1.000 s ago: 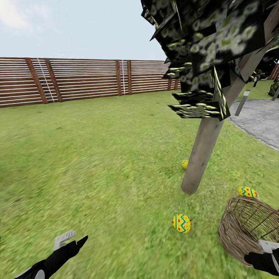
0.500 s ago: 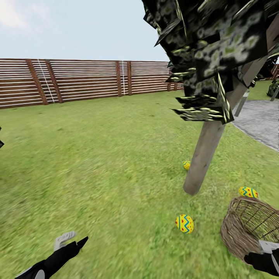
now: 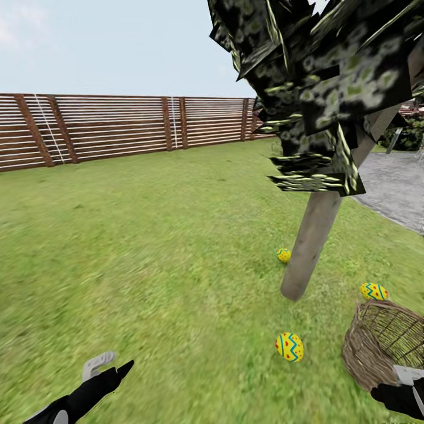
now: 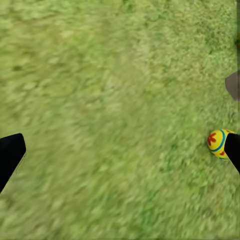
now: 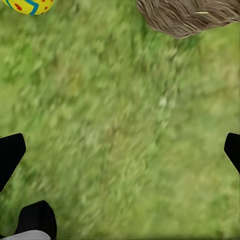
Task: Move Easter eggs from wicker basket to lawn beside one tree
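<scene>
Eggs (image 3: 289,347) on fenced lawn (image 3: 147,253) by tree (image 3: 312,235)

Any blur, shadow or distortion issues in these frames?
Head view: grass smeared in the foreground, fence sharp, tree leaning as if wide-angle, eggs casting no clear shadows. Left wrist view: lawn streaked with blur. Right wrist view: grass equally soft, wicker basket weave fairly sharp.

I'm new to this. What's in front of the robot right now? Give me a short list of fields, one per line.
Place: lawn, wooden fence behind
Tree: trunk rising from the grass
Eggs: three on the grass, near egg, egg beside trunk, egg past basket
Basket: wicker basket, tilted, no egg seen inside
Left hand: open, empty
Right hand: open, empty
</scene>
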Controlling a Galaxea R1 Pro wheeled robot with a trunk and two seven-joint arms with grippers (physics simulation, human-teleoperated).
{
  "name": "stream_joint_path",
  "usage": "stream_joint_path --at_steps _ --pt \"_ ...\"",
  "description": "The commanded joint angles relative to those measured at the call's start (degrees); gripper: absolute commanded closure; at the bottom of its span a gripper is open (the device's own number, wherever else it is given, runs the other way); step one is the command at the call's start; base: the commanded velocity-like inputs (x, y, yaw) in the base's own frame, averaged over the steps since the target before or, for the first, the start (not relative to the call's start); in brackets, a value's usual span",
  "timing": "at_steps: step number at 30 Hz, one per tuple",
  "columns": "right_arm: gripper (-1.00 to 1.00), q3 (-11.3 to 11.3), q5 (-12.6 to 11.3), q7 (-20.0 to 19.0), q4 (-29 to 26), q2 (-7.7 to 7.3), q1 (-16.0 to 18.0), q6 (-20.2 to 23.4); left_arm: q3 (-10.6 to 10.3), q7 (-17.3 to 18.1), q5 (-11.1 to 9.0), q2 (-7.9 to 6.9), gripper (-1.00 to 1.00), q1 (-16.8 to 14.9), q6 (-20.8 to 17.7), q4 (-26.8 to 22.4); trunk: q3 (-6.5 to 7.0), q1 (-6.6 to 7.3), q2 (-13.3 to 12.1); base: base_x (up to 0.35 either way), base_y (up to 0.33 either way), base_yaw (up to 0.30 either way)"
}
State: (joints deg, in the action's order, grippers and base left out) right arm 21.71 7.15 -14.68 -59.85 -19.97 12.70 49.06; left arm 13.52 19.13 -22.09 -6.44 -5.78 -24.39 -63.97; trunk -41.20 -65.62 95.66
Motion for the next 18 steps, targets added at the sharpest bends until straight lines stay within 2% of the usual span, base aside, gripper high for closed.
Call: stream_joint_path --at_steps 1,18 --pt "-1.0 0.09 0.59 -0.52 -0.09 0.02 0.05 0.25 0.1 0.12 -0.5 0.0 -1.0 -0.02 -0.49 -0.02 0.2 0.21 -0.39 0.154 0.327 -0.226" --pt "-1.0 0.02 0.59 -0.52 0.06 0.02 0.05 0.27 0.01 0.01 -0.5 0.02 -1.0 -0.02 -0.66 0.11 4.29 3.95 -7.21 0.155 0.323 -0.231"
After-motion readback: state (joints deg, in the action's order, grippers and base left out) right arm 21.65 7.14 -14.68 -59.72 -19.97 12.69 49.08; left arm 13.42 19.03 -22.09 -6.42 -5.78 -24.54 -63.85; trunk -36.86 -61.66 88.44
